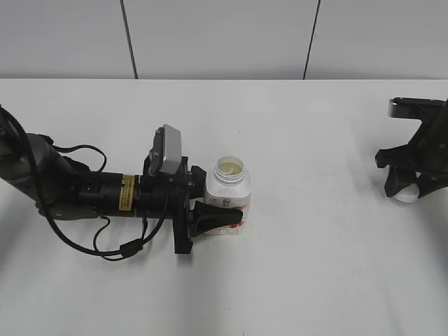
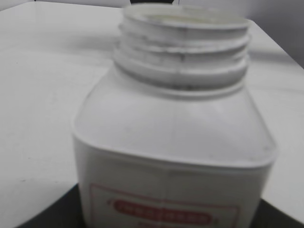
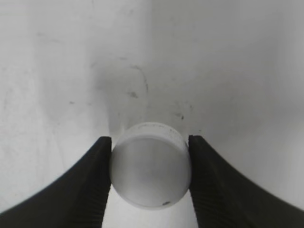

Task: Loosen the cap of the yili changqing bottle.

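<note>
Bottle [image 2: 173,142] label cut off; cap [image 3: 150,165] between right fingers [image 3: 92,185]

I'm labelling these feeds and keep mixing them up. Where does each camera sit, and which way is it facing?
Exterior view: in front, raised, looking down at a slant at the table; shows both arms, the left end effector gripping the bottle.
Left wrist view: on the left arm, looking close at the bottle's open threaded neck; only dark finger edges show low down.
Right wrist view: on the right arm, facing the table; both fingers clamp the cap.
Shared: the exterior and left wrist views both show the bottle uncapped.
</note>
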